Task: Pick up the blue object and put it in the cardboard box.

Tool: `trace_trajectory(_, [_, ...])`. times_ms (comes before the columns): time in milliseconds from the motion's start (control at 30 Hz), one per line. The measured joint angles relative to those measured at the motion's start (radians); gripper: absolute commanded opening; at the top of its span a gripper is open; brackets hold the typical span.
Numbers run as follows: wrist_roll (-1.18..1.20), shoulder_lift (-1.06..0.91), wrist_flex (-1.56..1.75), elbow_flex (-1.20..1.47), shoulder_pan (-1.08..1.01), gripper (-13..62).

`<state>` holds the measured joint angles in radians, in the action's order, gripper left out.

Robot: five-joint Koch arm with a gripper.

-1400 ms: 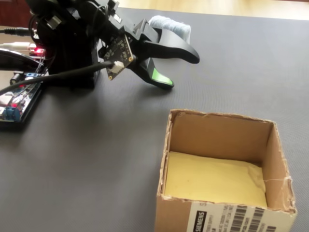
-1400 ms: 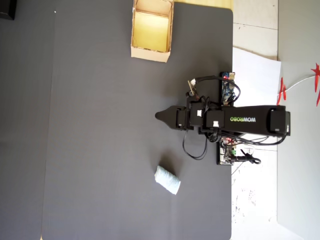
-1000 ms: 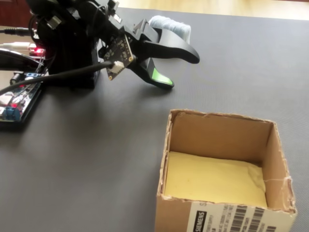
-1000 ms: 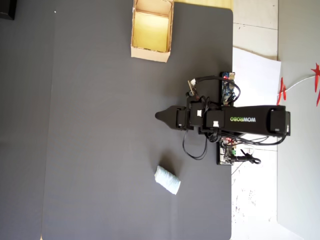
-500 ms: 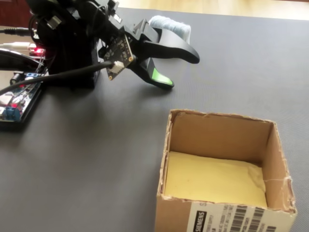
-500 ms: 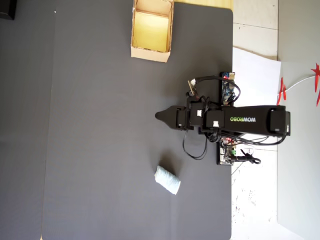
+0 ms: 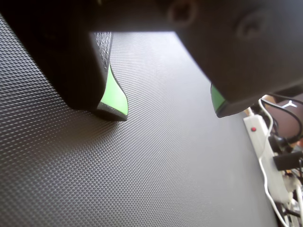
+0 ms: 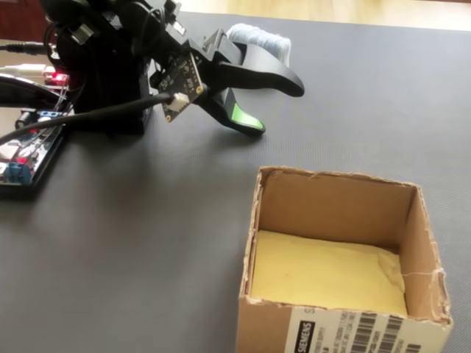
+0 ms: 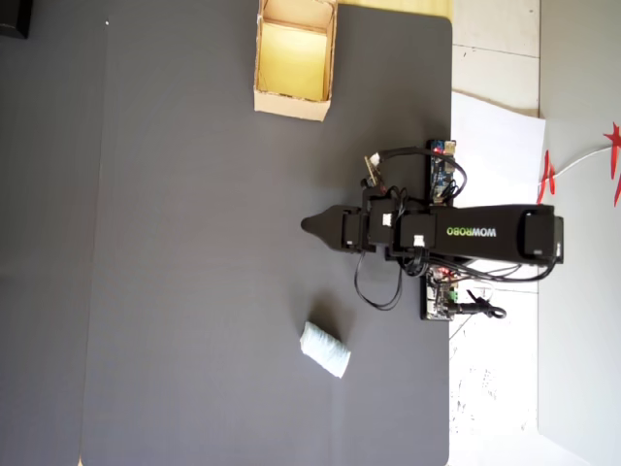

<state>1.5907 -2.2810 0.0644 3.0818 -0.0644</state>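
Dark mat below; gripper jaws parted, gripping nothing.

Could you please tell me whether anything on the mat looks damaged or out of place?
Only the tan cardboard box looks worn: its top edges are ragged and torn. The pale blue roll lies loose on the mat, clear of the open claw.
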Motion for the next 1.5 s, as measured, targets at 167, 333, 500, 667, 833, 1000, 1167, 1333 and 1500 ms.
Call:
trace_trajectory(167, [0.003,0.0,0.0,0.0,-0.011,34.7])
trace_trajectory(333, [0.003,0.0,0.0,0.0,-0.012,34.7])
trace_trajectory(500, [0.002,0.0,0.0,0.0,-0.012,34.7])
trace_trajectory(667, [0.002,0.0,0.0,0.0,-0.012,34.7])
trace_trajectory(833, [0.002,0.0,0.0,0.0,-0.011,34.5])
trace_trajectory(1000, [0.002,0.0,0.0,0.0,-0.011,34.6])
trace_trajectory(1167, [0.002,0.0,0.0,0.0,-0.011,34.6])
trace_trajectory(1333, [0.002,0.0,0.0,0.0,-0.009,34.5])
trace_trajectory(1500, [0.002,0.0,0.0,0.0,-0.002,33.7])
